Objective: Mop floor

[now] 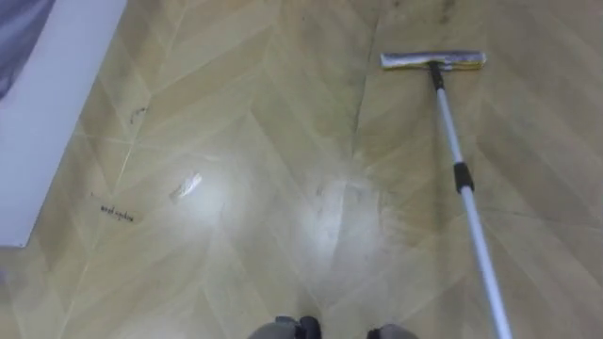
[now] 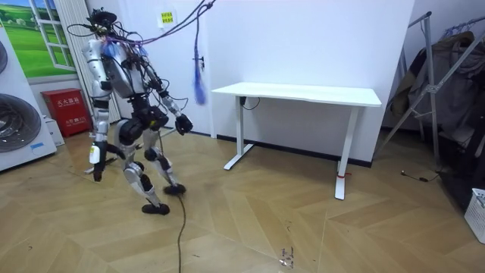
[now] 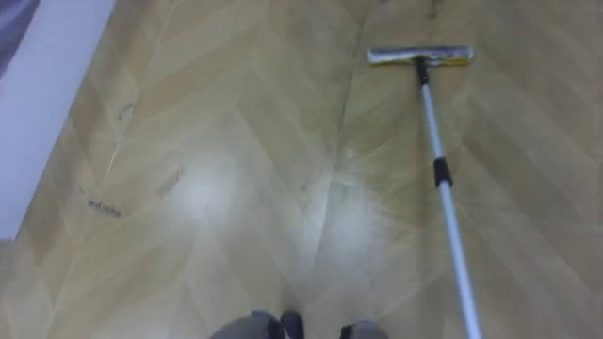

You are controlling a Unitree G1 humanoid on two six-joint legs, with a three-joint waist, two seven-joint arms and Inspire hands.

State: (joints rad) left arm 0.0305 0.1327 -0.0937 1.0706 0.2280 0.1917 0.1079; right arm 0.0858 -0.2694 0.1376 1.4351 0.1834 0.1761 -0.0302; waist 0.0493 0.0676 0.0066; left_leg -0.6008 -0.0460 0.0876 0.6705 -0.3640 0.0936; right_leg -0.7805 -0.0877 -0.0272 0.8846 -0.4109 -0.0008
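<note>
Pale herringbone wood floor [image 1: 283,141] spreads open ahead of the robot, with a small white scrap [image 1: 186,185] lying on it. To the right, the flat-headed mop with a silver pole [image 1: 450,132] has its head on the boards far ahead; the lower edge cuts off its handle, hiding whatever holds it. A white-topped table [image 1: 47,113] crowds the left edge. In the room view the left hand [image 2: 183,125] and right hand [image 2: 96,165] are too small to tell whether they grip anything
</note>
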